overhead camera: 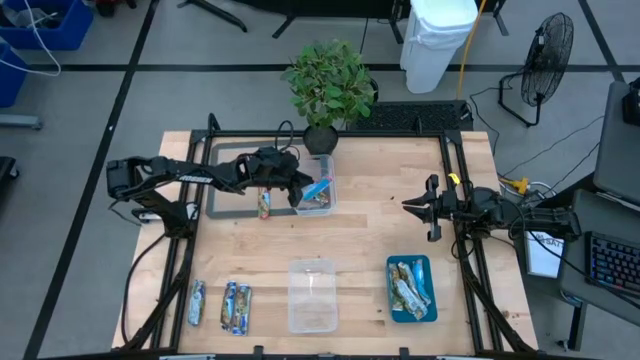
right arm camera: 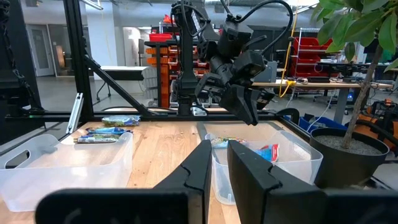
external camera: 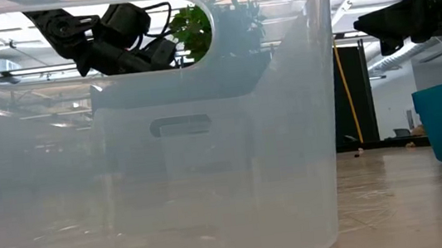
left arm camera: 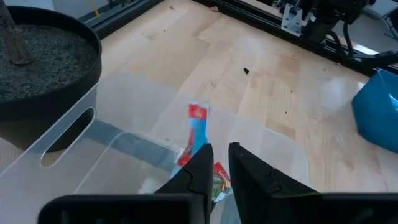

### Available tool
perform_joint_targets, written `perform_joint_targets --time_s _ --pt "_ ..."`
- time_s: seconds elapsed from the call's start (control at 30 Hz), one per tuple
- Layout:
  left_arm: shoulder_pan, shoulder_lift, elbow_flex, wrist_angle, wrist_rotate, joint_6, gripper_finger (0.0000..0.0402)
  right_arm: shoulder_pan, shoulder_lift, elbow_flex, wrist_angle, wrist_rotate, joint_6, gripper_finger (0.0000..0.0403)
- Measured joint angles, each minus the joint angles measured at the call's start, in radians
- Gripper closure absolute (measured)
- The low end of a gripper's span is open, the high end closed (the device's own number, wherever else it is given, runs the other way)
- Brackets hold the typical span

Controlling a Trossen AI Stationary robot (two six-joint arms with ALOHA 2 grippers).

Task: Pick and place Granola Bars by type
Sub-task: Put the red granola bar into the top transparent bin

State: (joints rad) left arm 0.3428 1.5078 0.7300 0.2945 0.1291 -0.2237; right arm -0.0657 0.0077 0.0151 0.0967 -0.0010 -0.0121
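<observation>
My left gripper [overhead camera: 298,193] hangs over the left rim of a clear tub [overhead camera: 318,197] by the plant pot, its fingers close together and holding nothing. Inside that tub a red-blue bar [left arm camera: 198,126] leans on the tub's floor, with other wrappers [left arm camera: 219,175] under my fingertips. A green-gold bar [overhead camera: 264,205] lies flat on the table left of the tub. Blue-white bars [overhead camera: 197,302] [overhead camera: 236,307] lie at the near left. Silvery teal bars [overhead camera: 408,285] lie in the teal tray [overhead camera: 393,300]. My right gripper [overhead camera: 408,206] waits shut at the table's right, above the wood.
A second clear tub [overhead camera: 312,296] stands at the near middle and fills the low view [external camera: 206,142]. The potted plant [overhead camera: 328,85] stands just behind the far tub, its pot [left arm camera: 43,56] close to my left gripper. Bare wood lies between the two arms.
</observation>
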Motion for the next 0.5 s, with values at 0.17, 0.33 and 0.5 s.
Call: perform_joint_targets --time_s 0.17,0.33,0.5 --pt "0.005 -0.015 0.0 0.008 0.0 0.012 0.0321 0.0 0.0 0.0 0.0 0.0 0.0 0.0359" --pt "0.006 -0.085 -0.001 -0.031 -0.002 0.019 0.03 0.0 0.0 0.0 0.0 0.0 0.0 0.0358" --pt "0.006 -0.204 0.0 -0.191 0.0 0.019 0.0287 0.0 0.0 0.0 0.0 0.0 0.0 0.0359"
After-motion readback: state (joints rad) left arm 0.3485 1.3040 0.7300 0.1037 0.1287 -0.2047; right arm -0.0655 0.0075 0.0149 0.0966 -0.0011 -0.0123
